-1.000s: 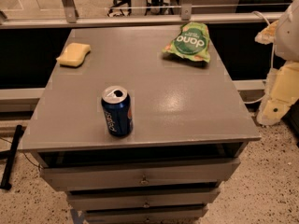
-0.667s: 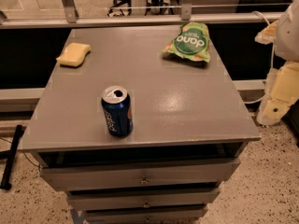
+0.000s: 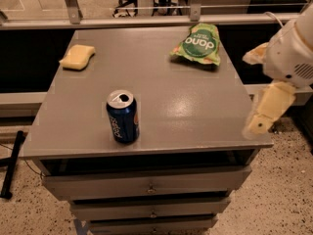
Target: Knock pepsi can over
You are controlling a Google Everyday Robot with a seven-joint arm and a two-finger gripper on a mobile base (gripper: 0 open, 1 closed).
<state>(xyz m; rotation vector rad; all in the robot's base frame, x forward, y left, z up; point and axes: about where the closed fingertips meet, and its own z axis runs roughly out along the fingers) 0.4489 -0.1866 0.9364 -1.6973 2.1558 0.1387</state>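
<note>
1. Tool (image 3: 266, 110): cream-coloured, on a white rounded arm segment, hanging at the right edge of the camera view, just off the front right corner of the desk (image 3: 161, 89). Touching nothing visible. Open or closed: open.

2. Pepsi can (image 3: 122, 116): dark blue with a silver top, tab opening visible. Standing upright on the desk near its front edge. Well apart from the tool, to its left as seen in the camera view and at about the same depth. Lettering running vertically down the side. Not yet knocked over.

3. Green snack bag (image 3: 197, 44): lying flat on the far part of the desk, beyond the tool and somewhat to its left. White lettering on the face, orange along the lower edge. Well apart from the can.

4. Yellow sponge (image 3: 77, 57): lying flat at the far left of the desk, the item farthest from the tool.

5. Desk: grey, flat top with a dull sheen between the can and the tool. 3 drawers (image 3: 149, 186) stacked below the front edge, each with a small knob.

6. Surroundings: speckled floor (image 3: 281, 199) below the tool; black bar (image 3: 12, 164) leaning on the floor at far left; metal rail (image 3: 146, 20) running behind the desk.
</note>
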